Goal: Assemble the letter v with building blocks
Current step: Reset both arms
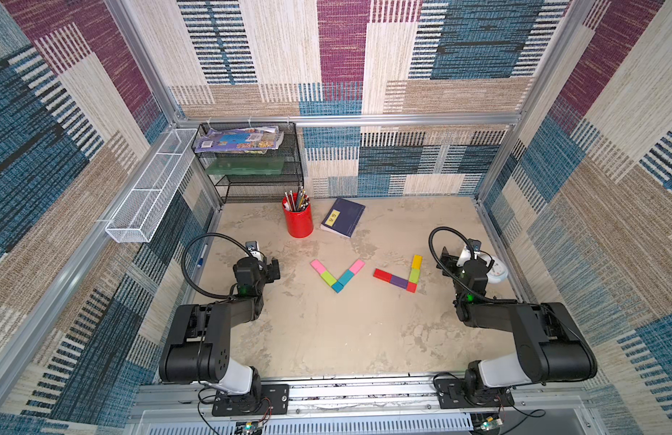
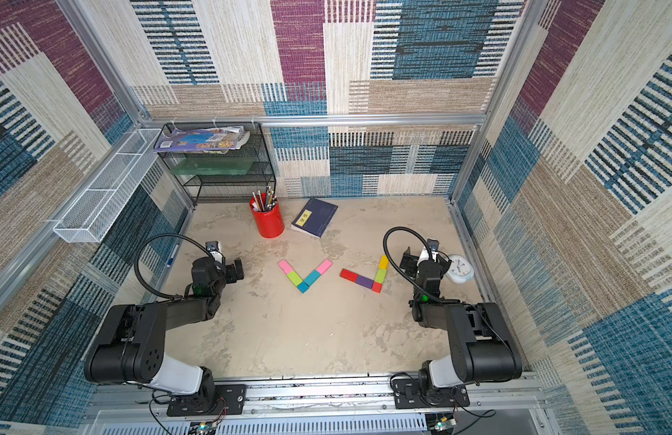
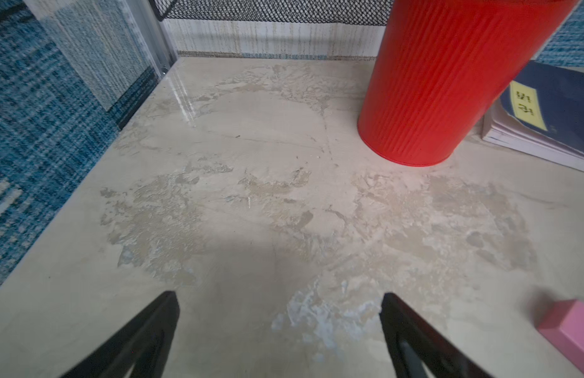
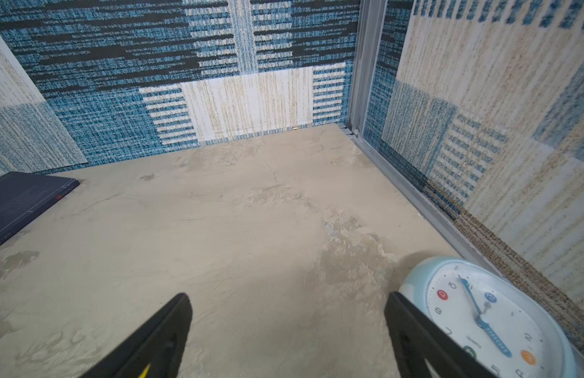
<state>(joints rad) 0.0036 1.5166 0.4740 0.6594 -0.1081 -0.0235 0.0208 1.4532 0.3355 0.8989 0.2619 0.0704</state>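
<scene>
The building blocks lie flat mid-table in both top views. Two pink blocks [image 1: 318, 266], [image 1: 356, 266], a lime green one [image 1: 328, 278] and a teal one [image 1: 345, 277] meet at a teal square [image 1: 337, 287], forming a V [image 2: 303, 287]. To its right, red [image 1: 382, 274] and purple [image 1: 399, 281] blocks join a red square [image 1: 411, 287], with lime green [image 1: 414, 275] and yellow [image 1: 417, 261] rising from it. My left gripper [image 1: 274, 269] [image 3: 279, 296] hangs open and empty left of the V; a pink block's end [image 3: 569, 327] shows beside it. My right gripper [image 1: 445, 260] [image 4: 289, 296] stands open and empty right of the yellow block.
A red pencil cup [image 1: 298, 218] and a navy book [image 1: 342, 217] stand behind the blocks. A black mesh shelf [image 1: 248, 162] fills the back left corner, a white wire basket [image 1: 150, 188] lines the left wall. A pale blue clock [image 4: 487, 320] lies by my right gripper.
</scene>
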